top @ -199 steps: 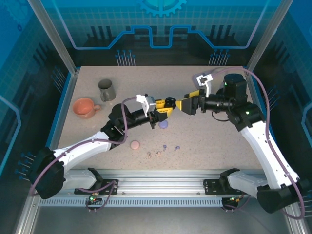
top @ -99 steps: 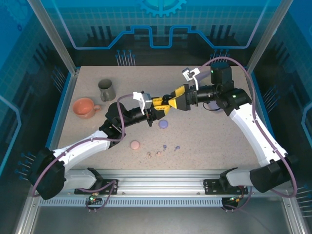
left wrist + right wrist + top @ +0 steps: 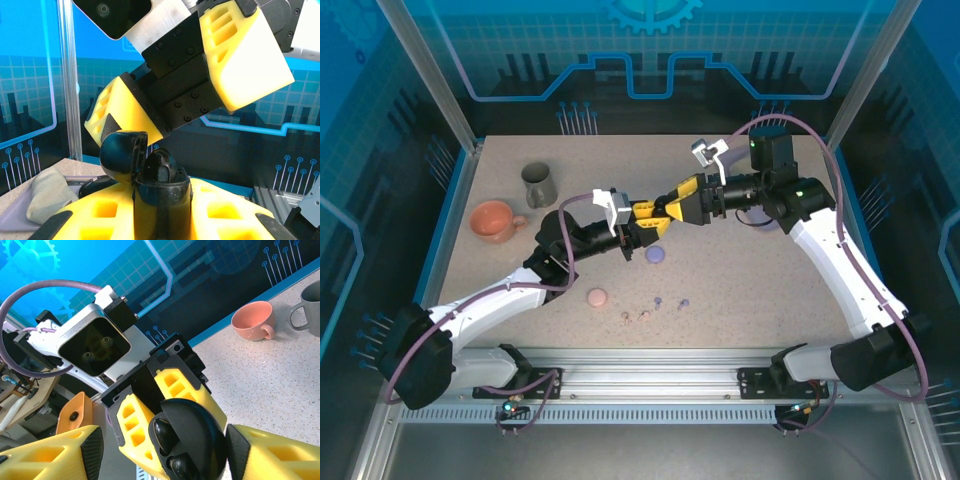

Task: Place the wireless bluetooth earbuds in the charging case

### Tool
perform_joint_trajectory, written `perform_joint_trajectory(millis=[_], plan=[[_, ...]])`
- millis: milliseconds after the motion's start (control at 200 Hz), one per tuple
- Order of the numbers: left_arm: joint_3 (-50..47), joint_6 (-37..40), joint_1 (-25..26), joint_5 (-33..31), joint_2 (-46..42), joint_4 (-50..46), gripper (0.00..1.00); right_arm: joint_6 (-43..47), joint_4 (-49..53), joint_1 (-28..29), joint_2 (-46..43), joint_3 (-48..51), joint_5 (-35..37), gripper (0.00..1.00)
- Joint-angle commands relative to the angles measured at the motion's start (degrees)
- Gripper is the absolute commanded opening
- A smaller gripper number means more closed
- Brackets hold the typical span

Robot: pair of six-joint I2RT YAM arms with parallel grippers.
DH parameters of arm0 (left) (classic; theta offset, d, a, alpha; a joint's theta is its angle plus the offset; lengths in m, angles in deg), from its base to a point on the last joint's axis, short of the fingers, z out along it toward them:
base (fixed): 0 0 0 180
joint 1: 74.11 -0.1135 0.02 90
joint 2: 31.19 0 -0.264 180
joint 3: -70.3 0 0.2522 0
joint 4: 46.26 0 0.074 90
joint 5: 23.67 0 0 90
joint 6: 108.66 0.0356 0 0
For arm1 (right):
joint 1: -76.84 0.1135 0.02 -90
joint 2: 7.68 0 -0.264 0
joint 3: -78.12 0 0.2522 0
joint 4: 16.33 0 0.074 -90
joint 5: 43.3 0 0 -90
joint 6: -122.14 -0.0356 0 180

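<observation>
A round black charging case [image 3: 650, 224] is held above the table's middle, with my left gripper [image 3: 642, 226] shut on its base [image 3: 162, 200]. Its lid [image 3: 122, 155] stands open to the back, and black earbuds [image 3: 161, 167] sit in its wells [image 3: 166, 432]. My right gripper [image 3: 666, 212] straddles the case from the other side, jaws open. One pad [image 3: 234, 450] is against the lid and the other [image 3: 92, 450] stands apart. Tiny lavender [image 3: 683, 302] and pinkish-beige [image 3: 645, 315] earbuds lie on the table in front.
A closed lavender case [image 3: 656, 255] lies just under the grippers and a pink one [image 3: 597, 297] nearer the front. A grey mug [image 3: 538, 183] and a pink cup [image 3: 492, 220] stand at the back left. A beige lump [image 3: 45, 200] rests on a lavender tray.
My right gripper has swung left onto the black case and its jaws have narrowed around the lid. The left gripper has shifted slightly left with the case.
</observation>
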Motion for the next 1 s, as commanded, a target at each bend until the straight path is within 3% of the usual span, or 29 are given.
perform_joint_trajectory(millis=[0,265,455,625,705,825,995], plan=[[1.56,-1.14,-0.32,-1.08,-0.8,0.14,0.0,1.56,2.59,-0.01,-1.08,-1.97,-2.36,0.65],[1.71,-1.18,-0.32,-1.19,-0.54,-0.01,0.0,3.37,4.44,-1.28,-2.54,-1.94,-0.37,0.61],[2.32,0.06,-0.32,1.16,-0.87,-1.91,0.0,10.45,8.93,-2.68,-3.87,-4.41,7.56,0.62],[2.98,3.69,-0.35,2.91,-2.77,-7.02,0.0,21.64,10.13,-2.67,-7.04,-4.15,8.5,0.65],[3.63,5.68,-0.32,4.21,-3.66,-10.07,0.0,31.91,11.72,-1.62,-9.2,-2.74,7.41,0.66],[5.02,8.59,-0.28,6.44,-4.61,-14.74,0.0,46.78,14.18,3.45,-12.85,-0.54,13.74,0.69],[6.84,12.37,0.16,8.58,-4.93,-19.62,0.0,53.98,17.98,7.14,-11.79,-2.92,18.45,0.69]])
